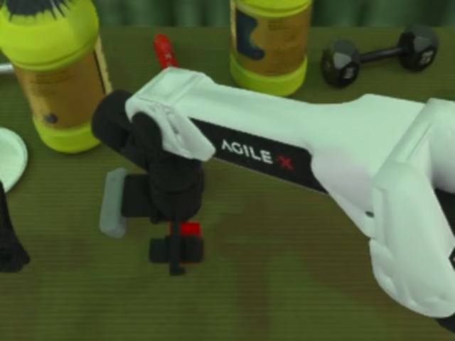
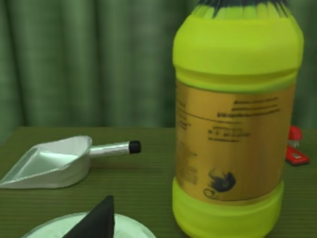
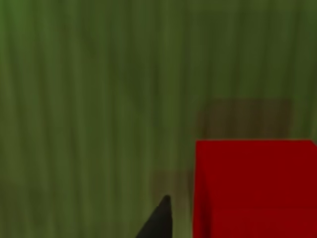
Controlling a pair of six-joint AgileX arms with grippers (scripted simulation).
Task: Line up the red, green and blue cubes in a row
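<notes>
The red cube (image 1: 190,229) lies on the green table left of centre, mostly covered from above by my right gripper (image 1: 176,250), which hangs straight over it. In the right wrist view the red cube (image 3: 255,188) fills the lower corner. One black fingertip (image 3: 161,218) stands beside it with a strip of table between them, so this gripper is open and not touching that side. The green and blue cubes are out of view. My left gripper (image 1: 8,245) is parked at the table's left edge.
Two yellow bottles (image 1: 57,71) (image 1: 270,42) stand at the back. A flat red piece (image 1: 165,51) lies between them, and a black dumbbell (image 1: 380,57) at the back right. A white plate (image 1: 11,156) sits at the left edge, and a metal scoop (image 2: 54,161) lies beyond it.
</notes>
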